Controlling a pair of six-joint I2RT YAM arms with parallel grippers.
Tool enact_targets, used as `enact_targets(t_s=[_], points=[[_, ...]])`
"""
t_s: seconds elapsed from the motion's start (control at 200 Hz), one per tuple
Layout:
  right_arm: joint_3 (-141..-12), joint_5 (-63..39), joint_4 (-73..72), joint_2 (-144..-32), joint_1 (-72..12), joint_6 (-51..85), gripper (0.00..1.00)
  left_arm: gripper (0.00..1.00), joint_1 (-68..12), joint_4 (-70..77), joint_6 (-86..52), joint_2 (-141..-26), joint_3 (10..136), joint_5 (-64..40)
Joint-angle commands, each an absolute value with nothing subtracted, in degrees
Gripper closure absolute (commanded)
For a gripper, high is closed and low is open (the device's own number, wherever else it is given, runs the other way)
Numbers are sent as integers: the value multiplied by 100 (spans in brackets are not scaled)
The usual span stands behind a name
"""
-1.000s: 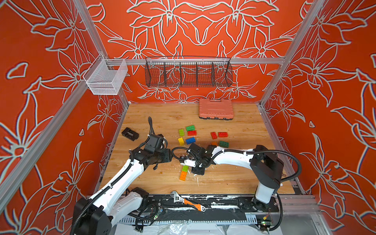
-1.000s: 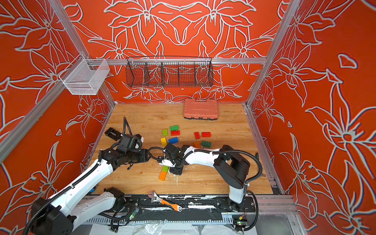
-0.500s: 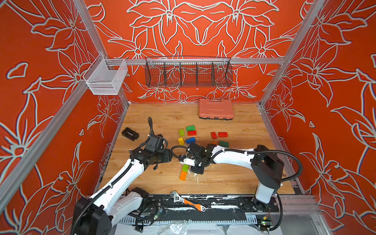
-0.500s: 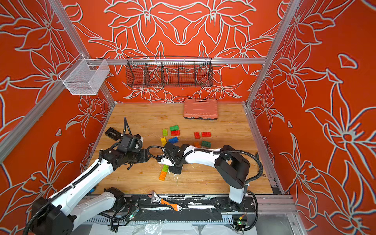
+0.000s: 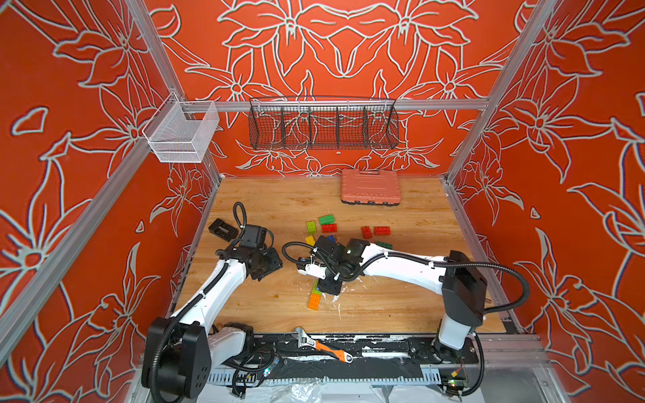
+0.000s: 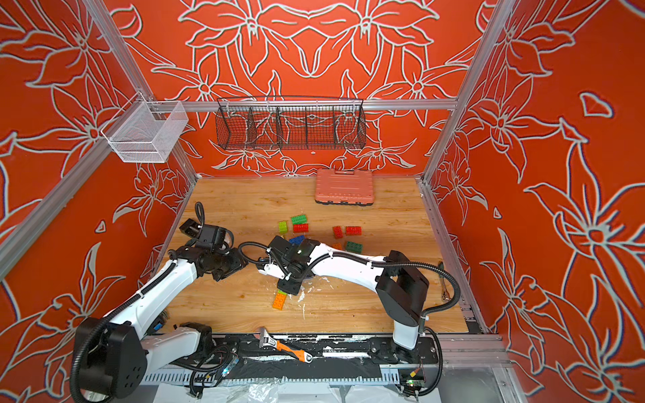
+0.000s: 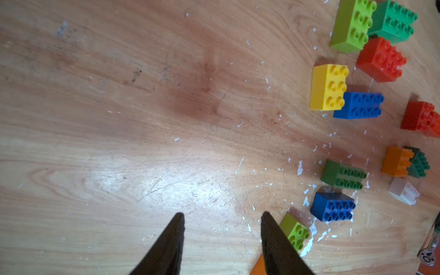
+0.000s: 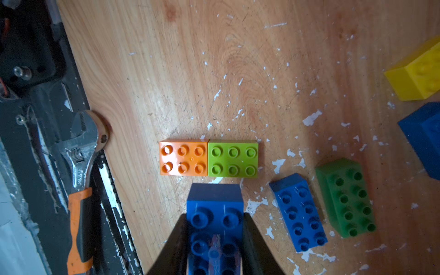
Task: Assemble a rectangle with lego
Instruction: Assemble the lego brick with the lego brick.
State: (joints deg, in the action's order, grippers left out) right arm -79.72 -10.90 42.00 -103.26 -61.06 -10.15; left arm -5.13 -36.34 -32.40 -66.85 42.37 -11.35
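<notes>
In the right wrist view my right gripper (image 8: 214, 217) is shut on a blue lego brick (image 8: 214, 204), studs facing the camera, just beside an orange brick (image 8: 183, 157) and a lime brick (image 8: 232, 158) that lie end to end on the wood. A second blue brick (image 8: 298, 212) and a green one (image 8: 345, 197) lie loose close by. My left gripper (image 7: 221, 215) is open over bare wood, one finger next to the lime brick (image 7: 295, 232). In both top views the two grippers (image 5: 270, 268) (image 5: 328, 284) face each other near the table's front, with the orange brick (image 6: 279, 300) below them.
Loose bricks, green (image 5: 326, 219), lime (image 5: 311, 226), red (image 5: 329, 228) (image 5: 382, 230) and dark green (image 5: 384, 245), lie mid-table. A salmon case (image 5: 370, 186) sits at the back. A wrench (image 5: 323, 347) lies on the front rail, and a small black block (image 5: 223, 228) sits at the left edge.
The right gripper's jaws have narrowed onto the blue brick. Both arms have shifted to the left, and the left gripper stays open.
</notes>
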Motion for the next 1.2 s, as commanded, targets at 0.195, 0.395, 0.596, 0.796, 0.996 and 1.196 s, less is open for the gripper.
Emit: enact_targets(t_s=[0.195,0.395,0.596,0.796,0.996,1.196], points=[[-8301,-1011,4553,-10823,-6407,-881,84,49,-237,-3700,-3112,-6372,4268,-1363],[-8503,-827,4613,-11027,-6420,-822,84,49,-229,-3805,-3058,-6210,4149,-1288],[-8545,-766,4603,-11079,-6416,-806,84,49,-214,-3781,-3088,-6141,4043,-1235],[-8549,-773,4530,-11123,-6416,-791,84,49,-218,-3770,-3066,-6144,4030,-1265],[-8576,-686,4471,-11197,-6416,-804,84,49,-215,-3718,-3082,-6093,3938,-1341],[-8591,-703,4406,-11232,-6418,-796,84,49,-217,-3753,-3062,-6073,3932,-1345]])
